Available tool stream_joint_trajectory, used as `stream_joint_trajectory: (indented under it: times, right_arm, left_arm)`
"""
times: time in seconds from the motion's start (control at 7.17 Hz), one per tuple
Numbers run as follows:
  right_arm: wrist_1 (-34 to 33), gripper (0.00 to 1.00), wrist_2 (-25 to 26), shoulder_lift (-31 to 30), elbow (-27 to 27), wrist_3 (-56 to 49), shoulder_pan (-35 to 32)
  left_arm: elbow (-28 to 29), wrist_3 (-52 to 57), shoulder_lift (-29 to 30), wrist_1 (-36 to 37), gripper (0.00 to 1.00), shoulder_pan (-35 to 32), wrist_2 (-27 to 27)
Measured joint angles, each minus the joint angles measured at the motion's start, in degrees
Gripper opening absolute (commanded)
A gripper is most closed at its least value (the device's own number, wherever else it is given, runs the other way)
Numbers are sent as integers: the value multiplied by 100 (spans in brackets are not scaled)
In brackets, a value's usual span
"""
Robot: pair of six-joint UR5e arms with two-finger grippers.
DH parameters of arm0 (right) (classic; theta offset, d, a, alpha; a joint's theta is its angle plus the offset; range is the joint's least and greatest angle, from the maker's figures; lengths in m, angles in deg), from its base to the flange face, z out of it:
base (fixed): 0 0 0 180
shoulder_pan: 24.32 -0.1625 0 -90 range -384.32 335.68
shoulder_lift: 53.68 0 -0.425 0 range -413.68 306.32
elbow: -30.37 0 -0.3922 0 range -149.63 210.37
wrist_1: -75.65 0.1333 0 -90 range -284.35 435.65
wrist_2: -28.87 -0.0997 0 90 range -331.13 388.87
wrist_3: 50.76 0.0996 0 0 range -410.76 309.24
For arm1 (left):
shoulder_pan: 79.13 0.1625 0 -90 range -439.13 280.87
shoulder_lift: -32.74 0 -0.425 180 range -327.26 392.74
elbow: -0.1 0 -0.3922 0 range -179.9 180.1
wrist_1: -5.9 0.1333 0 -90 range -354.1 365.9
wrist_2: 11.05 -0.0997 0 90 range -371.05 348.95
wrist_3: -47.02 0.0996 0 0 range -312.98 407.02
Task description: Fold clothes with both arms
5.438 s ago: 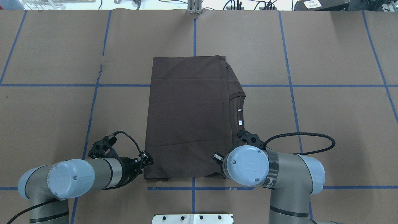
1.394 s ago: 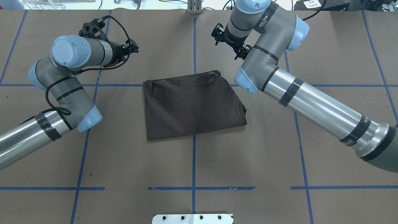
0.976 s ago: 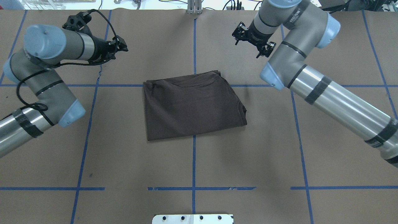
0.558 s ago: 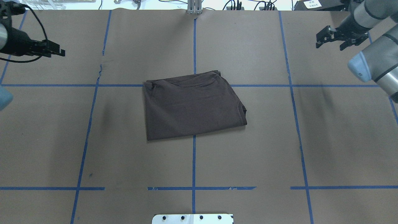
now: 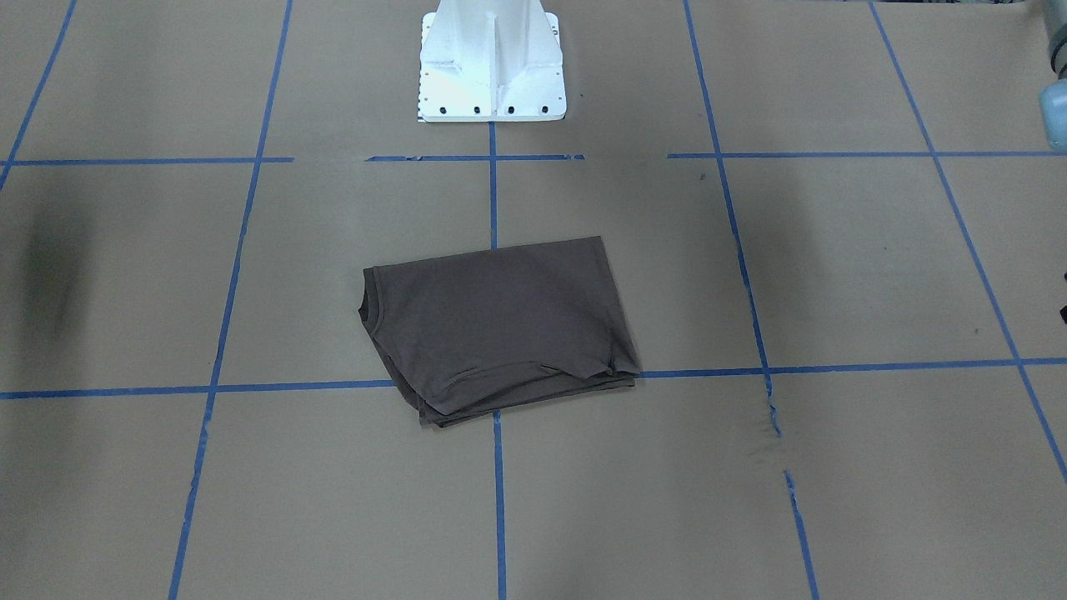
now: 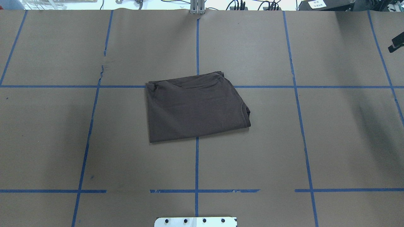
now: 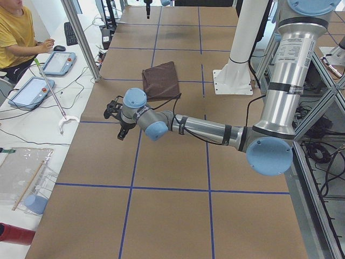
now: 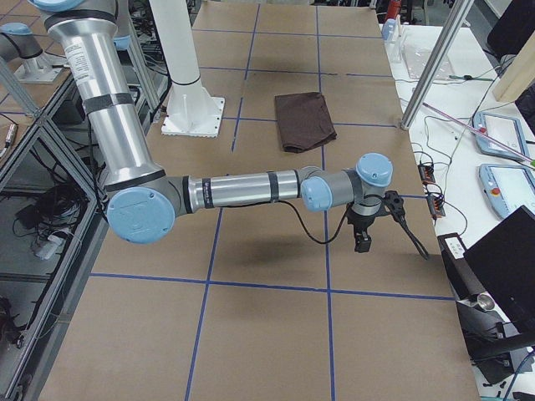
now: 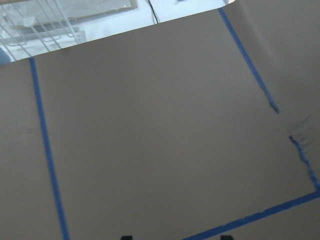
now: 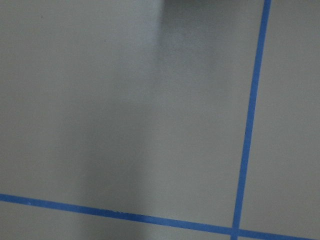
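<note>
brown t-shirt [image 6: 195, 107] sits folded mid table [image 6: 252, 157]. it's soft, light and floppy, so i'd pinch the stacked corners. left gripper [image 7: 122, 129] fingertips look apart; right gripper [image 8: 363, 238], can't tell.

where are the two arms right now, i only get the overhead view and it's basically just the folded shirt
Observer: The left arm is stretched out low toward the end on the robot's left. Its claw points down at bare brown paper, well away from the T-shirt.
Operator: and the right one
Observer: Mirrored. The right arm reaches toward the opposite end, and its claw hangs over bare paper.
Operator: is either claw holding cloth
Observer: No. The left wrist view shows two fingertips wide apart with only paper between them. The right wrist view shows just paper and blue tape.
</note>
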Motion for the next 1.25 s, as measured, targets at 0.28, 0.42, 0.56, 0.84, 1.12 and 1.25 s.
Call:
stream_joint_trajectory:
  times: [0.28,0.42,0.56,0.84,1.12,1.25]
  right_arm:
    - [7,100,-21,-356,275,-126,-135]
    - [14,100,40,-557,554,-134,-149]
    - [-1,100,87,-691,738,-141,-151]
    - [-253,100,99,-782,898,-144,-155]
    - [-404,100,110,-986,985,-133,-154]
    - [-392,100,122,-1130,989,-121,-150]
  left_arm:
    - [-183,468,147,1105,100,-222,16]
    - [-379,502,-16,1395,100,-252,56]
    - [-515,529,-232,1511,100,-261,97]
    - [-575,561,-608,1538,100,-266,264]
    - [-693,666,-1128,1343,100,-278,455]
    - [-702,678,-1302,1259,100,-280,498]
